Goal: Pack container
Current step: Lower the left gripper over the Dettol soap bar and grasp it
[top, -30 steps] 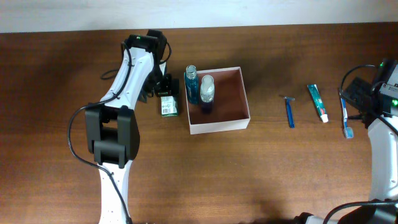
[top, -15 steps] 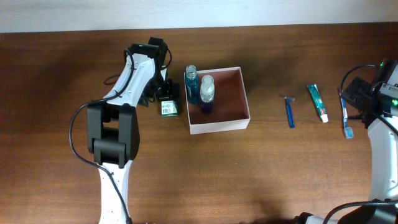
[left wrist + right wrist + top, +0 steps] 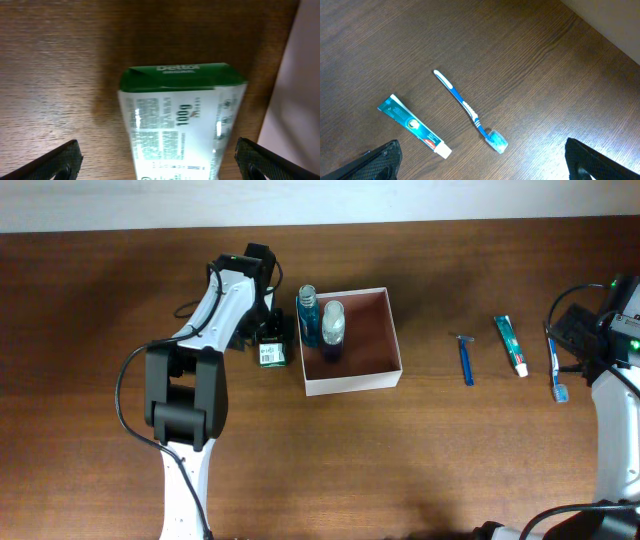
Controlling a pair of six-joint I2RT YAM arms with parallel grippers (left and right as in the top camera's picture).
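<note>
You've got a dark brown wooden worktop (image 3: 300, 470), with a pale wall (image 3: 320, 200) at twelve o'clock. The wrist view crops the green-and-white soap carton (image 3: 182, 120) at its lower edge. The left end effector (image 3: 160, 164) is released, straddling the carton. The white-walled square cardboard container (image 3: 365, 330), reddish-brown inside, sits at its three o'clock. The right end effector (image 3: 487, 162) is released, empty.

I read "Dettol" and "100g" on the green soap box (image 3: 182, 120); its smaller print is too blurred.
</note>
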